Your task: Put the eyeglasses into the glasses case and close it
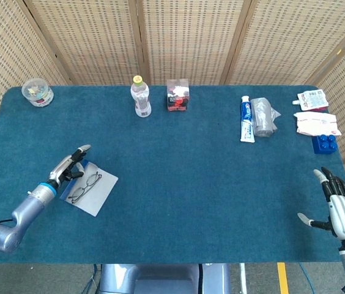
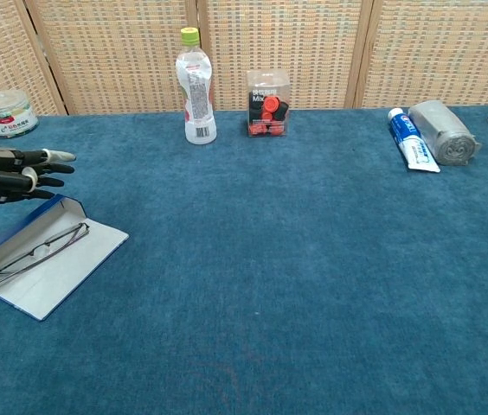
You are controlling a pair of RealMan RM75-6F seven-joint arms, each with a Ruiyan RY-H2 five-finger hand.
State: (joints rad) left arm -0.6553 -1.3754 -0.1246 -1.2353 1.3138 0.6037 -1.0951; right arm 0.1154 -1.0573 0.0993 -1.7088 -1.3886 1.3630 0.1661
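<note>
An open glasses case (image 1: 97,195) (image 2: 62,270) lies flat near the table's front left, with blue edges and a pale lining. Thin-framed eyeglasses (image 1: 85,187) (image 2: 36,252) lie folded inside it, along the raised far wall. My left hand (image 1: 70,165) (image 2: 6,176) hovers just behind the case's far edge with its fingers stretched out and nothing in them. My right hand (image 1: 339,205) is at the table's front right corner, fingers spread, far from the case; only the head view shows it.
Along the back edge stand a small tub (image 1: 38,92), a water bottle (image 1: 140,97) and a clear box with red parts (image 1: 177,95). To the right lie a toothpaste tube (image 1: 246,119), a grey roll (image 1: 262,116), white packets (image 1: 315,122) and a blue brick (image 1: 326,144).
</note>
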